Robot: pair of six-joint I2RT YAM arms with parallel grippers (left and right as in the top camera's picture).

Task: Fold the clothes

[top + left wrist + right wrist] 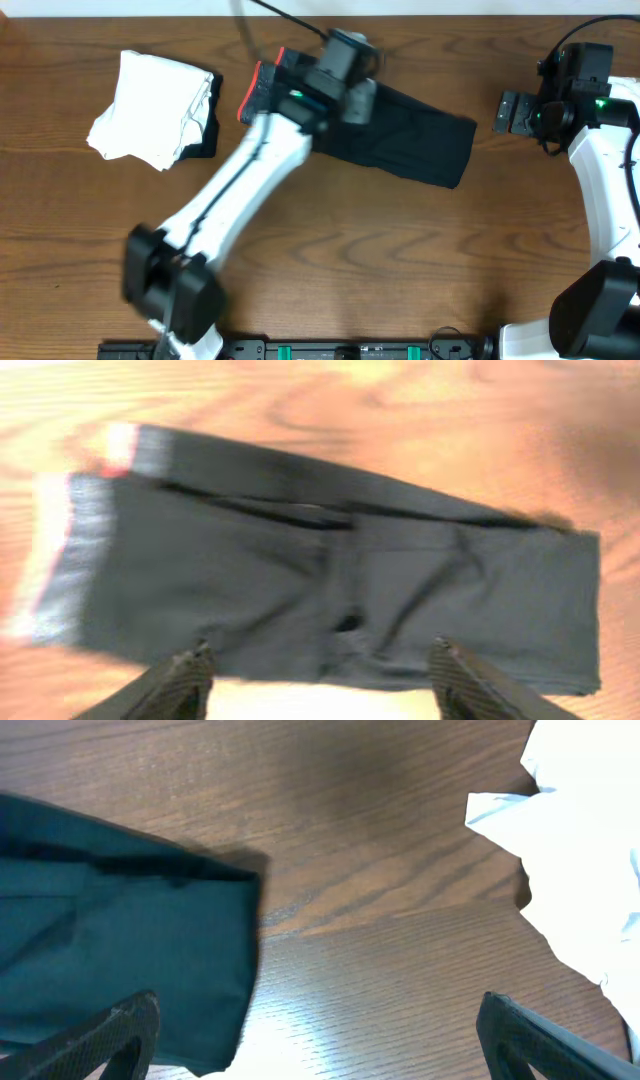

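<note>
Black pants folded, white pile near

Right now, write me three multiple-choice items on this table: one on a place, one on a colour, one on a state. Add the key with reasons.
1. Relative to the black pants, the white garment pile lies:
A) on top of them
B) past their waistband end, apart from them
C) tucked under them

2. The edge of the waistband is:
A) green
B) red
C) yellow

3. The right tool is:
A) shut on the pants
B) shut on white cloth
C) open, holding nothing

Key:
1 B, the overhead view shows a gap between pile and waistband.
2 B, a red strip borders the grey band.
3 C, its jaws stand wide apart and grip nothing.
</note>
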